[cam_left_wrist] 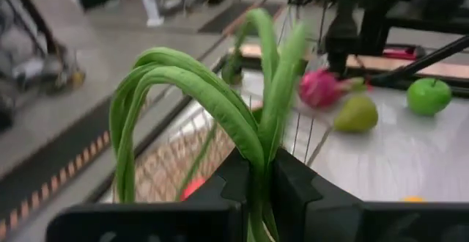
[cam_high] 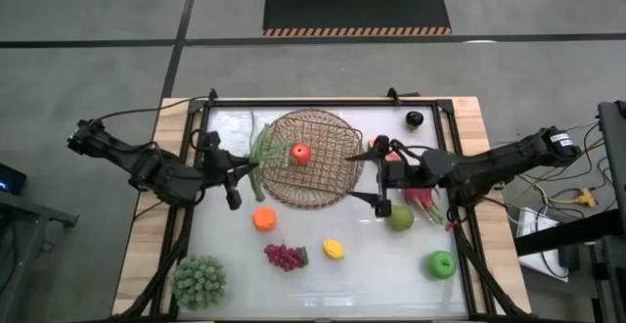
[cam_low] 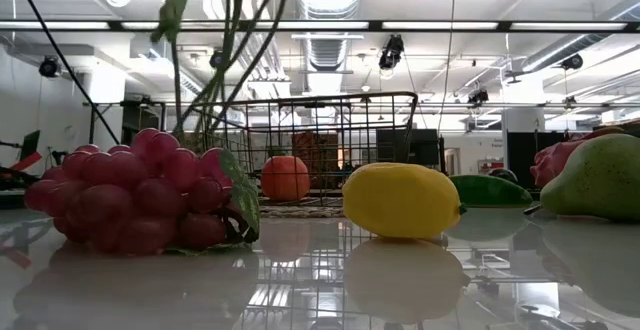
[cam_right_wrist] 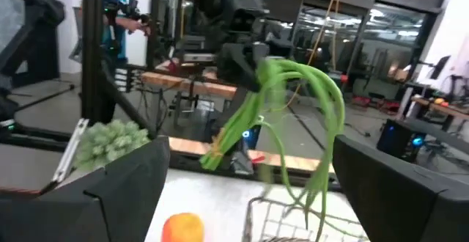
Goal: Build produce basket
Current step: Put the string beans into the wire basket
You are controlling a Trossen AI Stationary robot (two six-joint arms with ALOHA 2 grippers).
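The tan woven basket (cam_high: 328,181) lies in the table's middle with a red apple (cam_high: 300,154) in it. My left gripper (cam_high: 254,170) is at the basket's left rim, shut on a bunch of long green stalks (cam_high: 258,145). The stalks also show in the left wrist view (cam_left_wrist: 212,88) and high in the low view (cam_low: 215,50). My right gripper (cam_high: 364,176) is wide open and empty at the basket's right rim, and its wrist view (cam_right_wrist: 249,198) looks across at the stalks (cam_right_wrist: 300,110). The orange (cam_high: 264,218), grapes (cam_high: 284,256), lemon (cam_high: 334,250), pear (cam_high: 401,218), dragon fruit (cam_high: 423,199) and green apple (cam_high: 442,263) lie on the table. My left gripper pinches the bunch of stalks partway along between its two fingers (cam_left_wrist: 293,191). The fingers come roughly level from the table's left side. The stalks rise past the fingertips, arch over and droop, lifted clear above the basket's left rim.
A green spiky ball (cam_high: 200,281) sits at the near left corner and a small dark thing (cam_high: 415,118) at the far right. A black frame (cam_high: 323,103) runs round the white tabletop. There is free table between the orange and the lemon.
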